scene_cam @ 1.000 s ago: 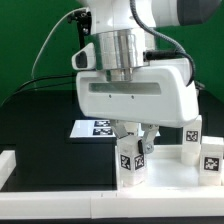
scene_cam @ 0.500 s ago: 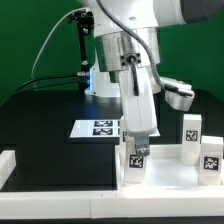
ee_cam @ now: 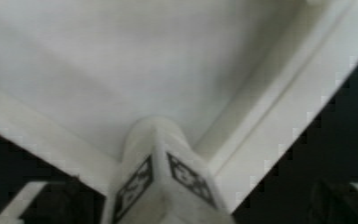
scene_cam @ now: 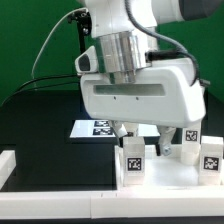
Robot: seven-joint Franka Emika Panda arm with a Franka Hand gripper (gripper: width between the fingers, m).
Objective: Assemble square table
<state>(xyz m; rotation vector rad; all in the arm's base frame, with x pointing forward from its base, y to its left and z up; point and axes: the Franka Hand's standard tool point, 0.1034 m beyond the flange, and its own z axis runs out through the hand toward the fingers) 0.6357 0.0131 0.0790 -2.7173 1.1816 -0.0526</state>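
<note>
The square table's panel (scene_cam: 165, 172) lies flat near the front border. One leg (scene_cam: 131, 161) stands up in its corner, and two more legs (scene_cam: 203, 147) stand fitted in the corners on the exterior view's right. The gripper (scene_cam: 141, 143) hangs open over the leg, holding nothing (lift straight up, so nothing tips).

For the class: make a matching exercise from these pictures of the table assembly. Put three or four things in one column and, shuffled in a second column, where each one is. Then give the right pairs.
Column one
1. pincer
2. leg under the pincer
3. marker board
4. two fitted legs

Column two
A. flat on the black table, behind the standing leg
B. standing at the exterior view's right
C. open, just above a leg
D. upright on the white panel

Right pairs: 1-C, 2-D, 3-A, 4-B
</note>
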